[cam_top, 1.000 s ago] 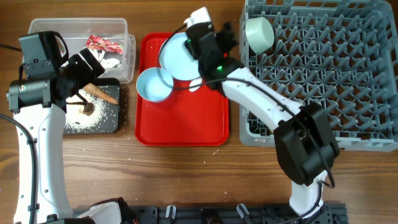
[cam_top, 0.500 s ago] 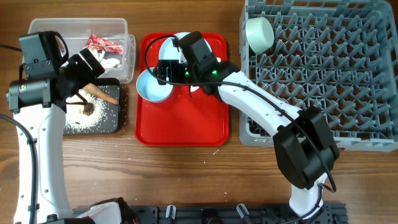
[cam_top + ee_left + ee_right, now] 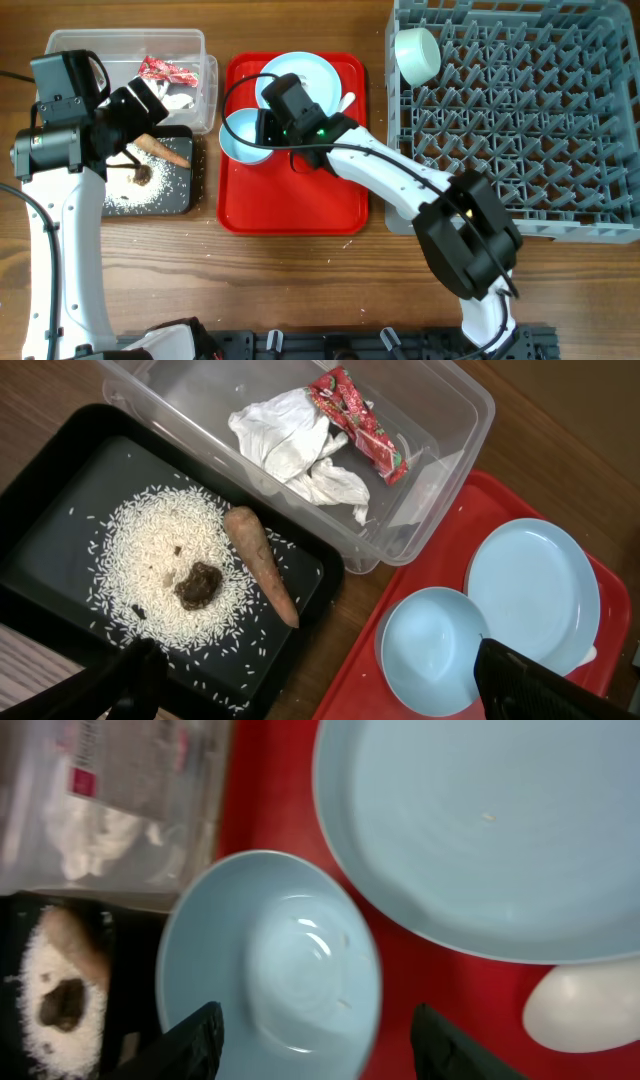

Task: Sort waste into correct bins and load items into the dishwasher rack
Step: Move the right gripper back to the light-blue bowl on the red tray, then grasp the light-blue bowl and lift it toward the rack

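Observation:
The pale-blue bowl [image 3: 243, 137] and the pale-blue plate [image 3: 303, 78] sit on the red serving tray [image 3: 295, 195], with the white spoon [image 3: 346, 101] at the plate's right. My right gripper [image 3: 264, 127] is open just above the bowl [image 3: 270, 965], its fingers [image 3: 320, 1050] either side of the bowl's right half. My left gripper [image 3: 148, 103] is open and empty, high above the bins. The clear tub [image 3: 125, 40] holds the red wrapper [image 3: 360, 420] and napkin [image 3: 295, 445]. The black tray [image 3: 60, 470] holds rice [image 3: 150, 545], the carrot stick [image 3: 260, 560] and the lump [image 3: 198, 582]. The mint-green bowl [image 3: 417, 55] lies in the grey rack [image 3: 530, 120]. The yellow cup is out of view.
The rack fills the right side, close against the red tray's right edge. The tub and black tray stand left of the red tray. The plate [image 3: 480, 830] and spoon [image 3: 585, 1005] lie close to the right gripper.
My right arm has swung left and down, from over the plate near the rack to over the pale-blue bowl. The left arm has not moved.

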Controlling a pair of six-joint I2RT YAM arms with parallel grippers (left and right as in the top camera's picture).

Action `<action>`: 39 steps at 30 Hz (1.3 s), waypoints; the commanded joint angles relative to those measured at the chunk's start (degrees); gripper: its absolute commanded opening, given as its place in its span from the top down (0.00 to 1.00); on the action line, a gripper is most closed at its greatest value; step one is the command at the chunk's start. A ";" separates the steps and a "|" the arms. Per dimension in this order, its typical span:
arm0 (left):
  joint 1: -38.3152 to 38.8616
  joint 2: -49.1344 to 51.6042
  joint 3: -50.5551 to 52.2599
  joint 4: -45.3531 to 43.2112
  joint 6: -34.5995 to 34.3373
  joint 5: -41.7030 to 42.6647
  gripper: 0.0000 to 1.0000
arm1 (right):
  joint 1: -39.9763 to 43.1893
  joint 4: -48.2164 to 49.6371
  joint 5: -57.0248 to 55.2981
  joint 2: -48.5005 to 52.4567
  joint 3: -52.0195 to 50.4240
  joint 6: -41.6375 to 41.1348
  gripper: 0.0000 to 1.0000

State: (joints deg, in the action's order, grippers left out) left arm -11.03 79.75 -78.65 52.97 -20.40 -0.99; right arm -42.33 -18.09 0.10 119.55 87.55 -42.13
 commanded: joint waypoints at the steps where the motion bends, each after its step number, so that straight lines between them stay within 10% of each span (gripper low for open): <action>1: -0.07 -0.68 -0.42 -0.11 0.70 -0.57 0.00 | 0.13 -0.92 -4.92 1.97 1.05 -1.57 0.46; 18: -0.07 -0.68 -0.42 -0.13 0.70 -0.57 0.00 | 0.26 -2.49 -1.22 6.12 1.07 -5.97 0.95; 39: -0.07 -0.68 -0.42 -0.13 0.70 -0.57 0.00 | 9.16 -33.55 -34.69 -34.82 1.07 5.05 0.96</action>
State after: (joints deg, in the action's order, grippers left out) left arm -11.03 79.75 -78.65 52.99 -20.40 -1.02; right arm -35.57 -48.93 -24.18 89.06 87.83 -37.78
